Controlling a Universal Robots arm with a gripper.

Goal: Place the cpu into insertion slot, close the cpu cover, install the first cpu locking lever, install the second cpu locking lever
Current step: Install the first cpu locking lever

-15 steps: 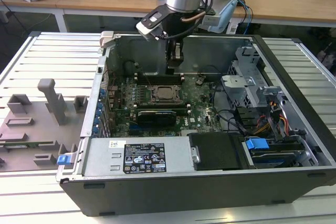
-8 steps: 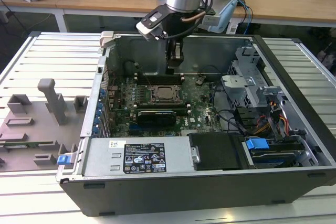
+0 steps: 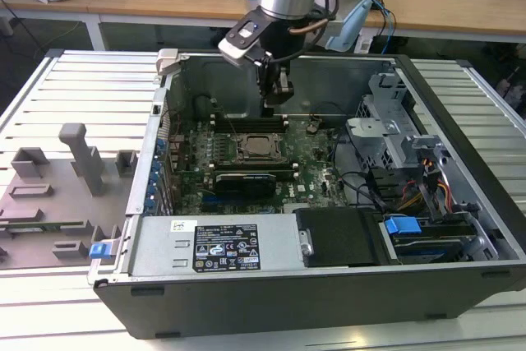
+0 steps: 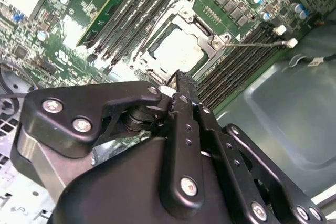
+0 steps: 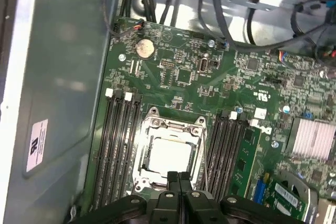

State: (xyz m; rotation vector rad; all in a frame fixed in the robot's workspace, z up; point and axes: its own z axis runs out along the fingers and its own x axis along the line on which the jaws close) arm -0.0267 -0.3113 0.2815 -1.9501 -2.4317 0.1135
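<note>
Gripper [image 5: 177, 178], fingers pressed together and empty, hovers over the socket's near edge; cpu [image 5: 168, 156] seated, cpu cover [image 5: 170, 128] down, one locking lever [image 4: 257, 43] looks unlatched.

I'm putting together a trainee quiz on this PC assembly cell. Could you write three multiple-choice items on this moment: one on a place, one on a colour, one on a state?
1. Where is the cpu? A on the table; B on the motherboard, under the cpu cover; C in a memory slot.
2. What colour is the motherboard? A red; B white; C green.
3. How are the fingers of the gripper? A shut, empty; B spread wide; C shut on the cpu.

1 B: its silver top shows through the cover's window.
2 C: the board is green in both wrist views.
3 A: the tips press together with nothing between them.
</note>
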